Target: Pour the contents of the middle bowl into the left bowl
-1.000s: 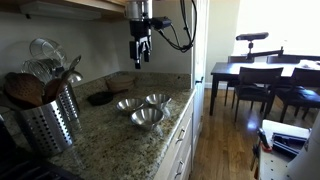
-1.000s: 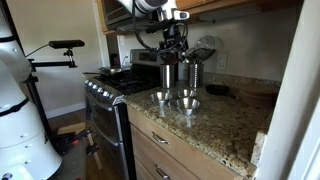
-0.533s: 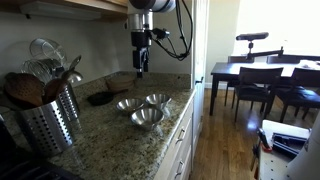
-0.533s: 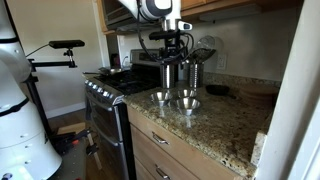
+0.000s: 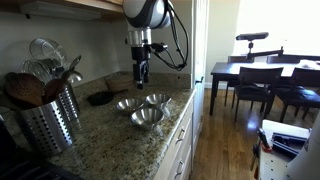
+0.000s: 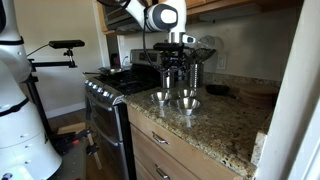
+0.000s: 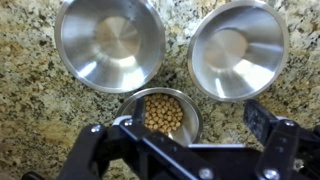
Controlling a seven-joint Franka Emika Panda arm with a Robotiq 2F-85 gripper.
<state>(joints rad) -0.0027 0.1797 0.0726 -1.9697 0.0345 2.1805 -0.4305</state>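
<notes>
Three shiny steel bowls stand in a cluster on the granite counter in both exterior views (image 5: 147, 116) (image 6: 186, 104). In the wrist view a small bowl (image 7: 165, 112) holds tan chickpeas and lies closest to my fingers. Beyond it are two empty bowls. The one at the upper left (image 7: 110, 40) looks the widest. The one at the upper right (image 7: 238, 48) looks a little smaller. My gripper (image 7: 180, 130) is open and empty, above the chickpea bowl, with its fingers spread wide. It hangs a short way above the bowls (image 5: 141, 80) (image 6: 174, 78).
A perforated steel utensil holder (image 5: 50, 118) with spoons stands near the stove end of the counter. A dark flat object (image 5: 100, 98) lies by the wall behind the bowls. The counter's front edge (image 5: 185, 105) runs close beside the bowls. The stove (image 6: 110, 85) adjoins the counter.
My gripper has come down from under the cabinet towards the bowls. The bowls have not moved.
</notes>
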